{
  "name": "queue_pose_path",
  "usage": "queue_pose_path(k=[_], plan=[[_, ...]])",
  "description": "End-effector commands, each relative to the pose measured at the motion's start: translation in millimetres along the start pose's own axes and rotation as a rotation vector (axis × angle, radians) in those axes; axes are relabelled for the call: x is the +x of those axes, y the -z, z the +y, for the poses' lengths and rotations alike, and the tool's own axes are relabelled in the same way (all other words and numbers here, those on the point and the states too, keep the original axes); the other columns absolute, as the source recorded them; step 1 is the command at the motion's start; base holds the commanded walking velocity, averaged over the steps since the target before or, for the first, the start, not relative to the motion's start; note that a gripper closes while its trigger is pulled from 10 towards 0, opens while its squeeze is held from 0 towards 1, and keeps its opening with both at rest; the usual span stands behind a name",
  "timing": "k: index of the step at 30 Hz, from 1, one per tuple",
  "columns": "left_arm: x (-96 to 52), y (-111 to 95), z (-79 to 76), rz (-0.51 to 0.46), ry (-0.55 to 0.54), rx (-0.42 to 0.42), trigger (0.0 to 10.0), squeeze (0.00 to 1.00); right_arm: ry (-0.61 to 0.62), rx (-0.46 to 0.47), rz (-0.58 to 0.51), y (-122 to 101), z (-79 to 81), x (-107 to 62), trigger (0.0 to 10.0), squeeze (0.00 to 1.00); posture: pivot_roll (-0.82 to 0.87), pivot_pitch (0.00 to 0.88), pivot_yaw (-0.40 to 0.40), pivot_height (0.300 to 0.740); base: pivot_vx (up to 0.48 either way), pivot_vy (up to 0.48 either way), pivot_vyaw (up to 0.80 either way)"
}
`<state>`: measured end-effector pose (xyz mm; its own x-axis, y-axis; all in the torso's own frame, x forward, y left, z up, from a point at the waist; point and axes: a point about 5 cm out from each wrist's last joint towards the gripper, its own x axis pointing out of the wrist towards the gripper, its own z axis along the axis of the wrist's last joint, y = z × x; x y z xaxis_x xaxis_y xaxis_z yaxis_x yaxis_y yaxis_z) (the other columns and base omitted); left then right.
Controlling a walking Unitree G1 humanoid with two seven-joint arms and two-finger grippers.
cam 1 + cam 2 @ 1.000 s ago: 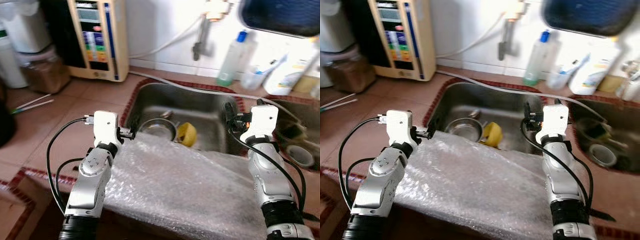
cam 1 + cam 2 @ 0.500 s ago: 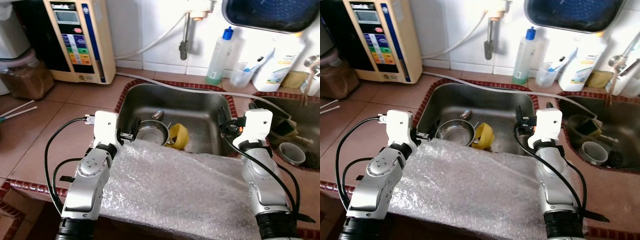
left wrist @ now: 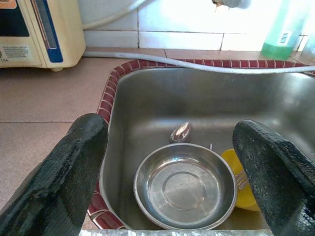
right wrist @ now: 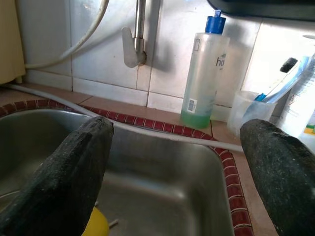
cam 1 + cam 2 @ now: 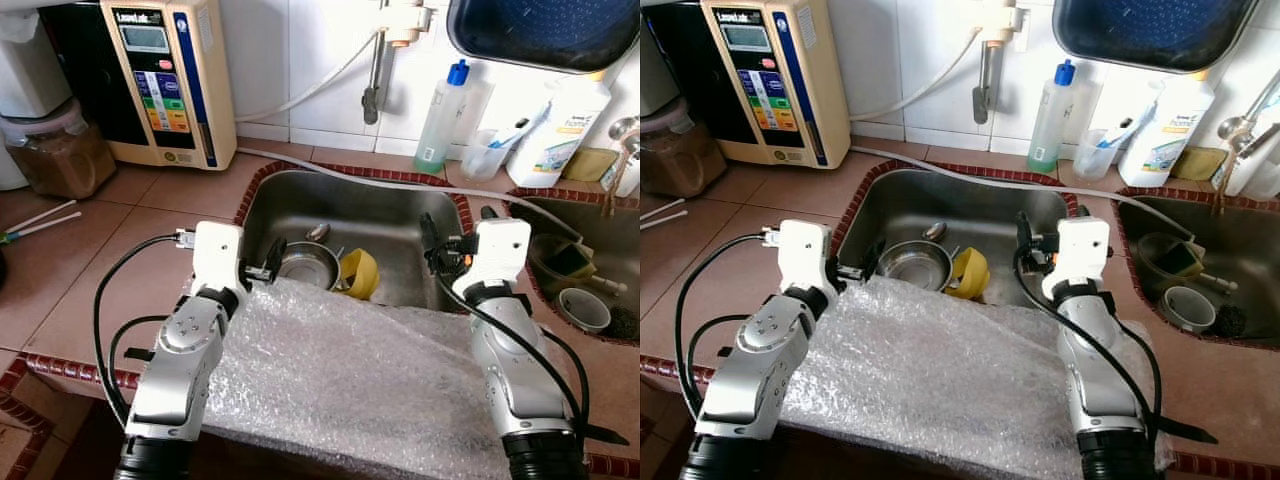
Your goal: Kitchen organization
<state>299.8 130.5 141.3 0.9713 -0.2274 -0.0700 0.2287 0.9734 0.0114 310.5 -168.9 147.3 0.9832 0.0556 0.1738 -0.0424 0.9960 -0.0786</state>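
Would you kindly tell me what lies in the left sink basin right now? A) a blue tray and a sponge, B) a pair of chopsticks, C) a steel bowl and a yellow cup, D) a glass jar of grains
C: the left wrist view shows a round steel bowl on the sink floor with a yellow cup touching its side.

Open steel sink basin [image 5: 400, 215] at rear; round steel bowl [image 5: 309, 265], yellow cup [image 5: 360, 272] on its right; crinkled clear bubble wrap [image 5: 350, 370] covering front edge.
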Motion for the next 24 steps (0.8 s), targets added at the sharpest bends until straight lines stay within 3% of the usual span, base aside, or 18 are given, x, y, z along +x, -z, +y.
queue_pose_path(k=[1,15,24], plan=[[1.7,-7.3,-2.9,-0.018,0.006,0.006,10.0,0.00,0.018,0.013,-0.010,-5.2,-2.5,1.4,10.0,0.00,0.05,0.000,0.016,0.740,0.000,0.000,0.00],[3.8,-5.4,-6.3,-0.001,0.014,-0.010,10.0,0.00,0.022,0.028,-0.002,-6.1,-3.8,1.7,10.0,0.00,0.04,0.000,0.018,0.740,0.000,0.000,0.00],[5.0,-5.2,-7.5,0.006,0.018,-0.012,10.0,0.00,0.022,0.031,-0.002,-6.6,-3.9,2.6,10.0,0.00,0.04,0.000,0.018,0.740,-0.256,0.000,0.00]])
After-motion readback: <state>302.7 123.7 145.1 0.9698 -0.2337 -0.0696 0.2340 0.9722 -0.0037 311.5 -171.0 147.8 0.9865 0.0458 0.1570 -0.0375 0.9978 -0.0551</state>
